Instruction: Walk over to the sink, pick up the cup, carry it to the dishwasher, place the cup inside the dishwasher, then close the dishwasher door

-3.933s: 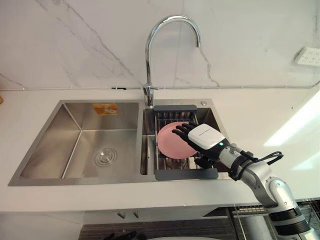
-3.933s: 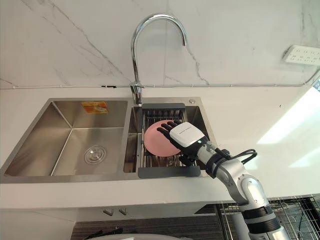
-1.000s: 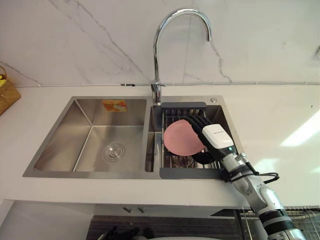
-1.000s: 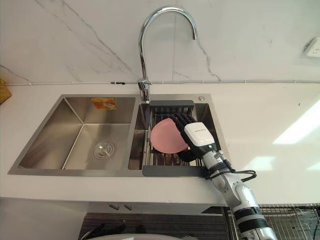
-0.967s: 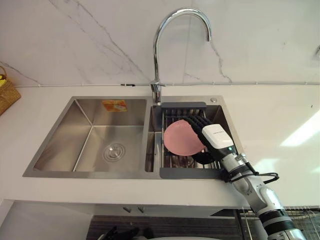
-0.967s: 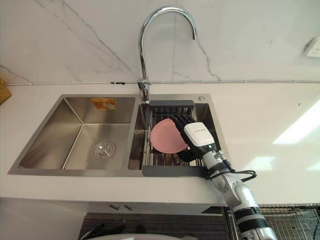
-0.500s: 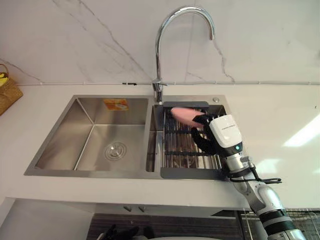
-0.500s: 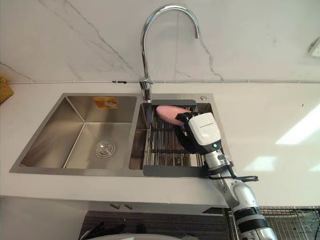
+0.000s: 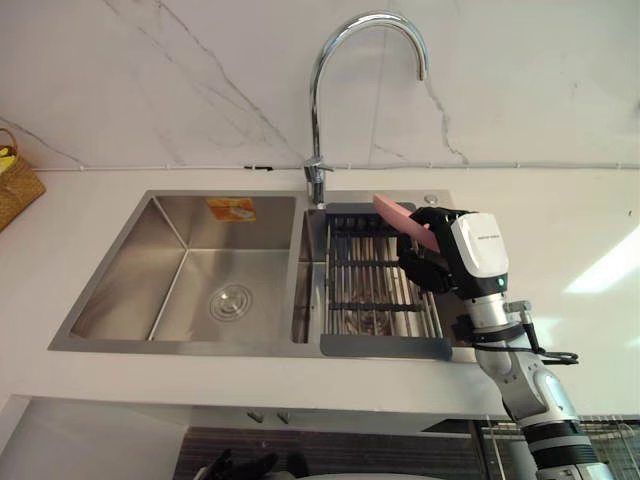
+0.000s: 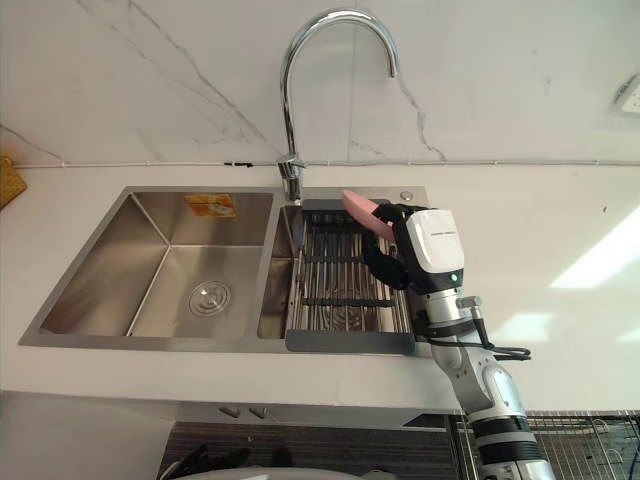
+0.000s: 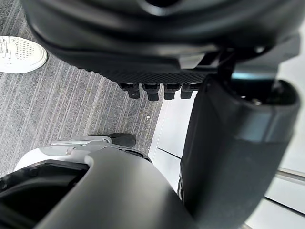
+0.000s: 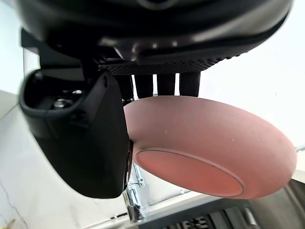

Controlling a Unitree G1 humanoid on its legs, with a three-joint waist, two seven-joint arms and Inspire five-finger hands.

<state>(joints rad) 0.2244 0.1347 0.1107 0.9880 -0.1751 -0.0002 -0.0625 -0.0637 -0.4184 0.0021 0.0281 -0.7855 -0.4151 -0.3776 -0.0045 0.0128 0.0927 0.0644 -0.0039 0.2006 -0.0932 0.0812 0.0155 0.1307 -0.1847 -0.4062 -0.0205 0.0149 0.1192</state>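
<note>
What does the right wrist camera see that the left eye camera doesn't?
Right wrist view: the pink bowl's underside with its round foot, the right hand's thumb against it and the fingers behind its rim.
Left eye view: both basins of the sink, the faucet's tall arch, and a basket at the counter's left end.
Both: the right hand holding the bowl, lifted above the rack.

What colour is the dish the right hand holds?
Plain pink; the dish shows best in right wrist view.
</note>
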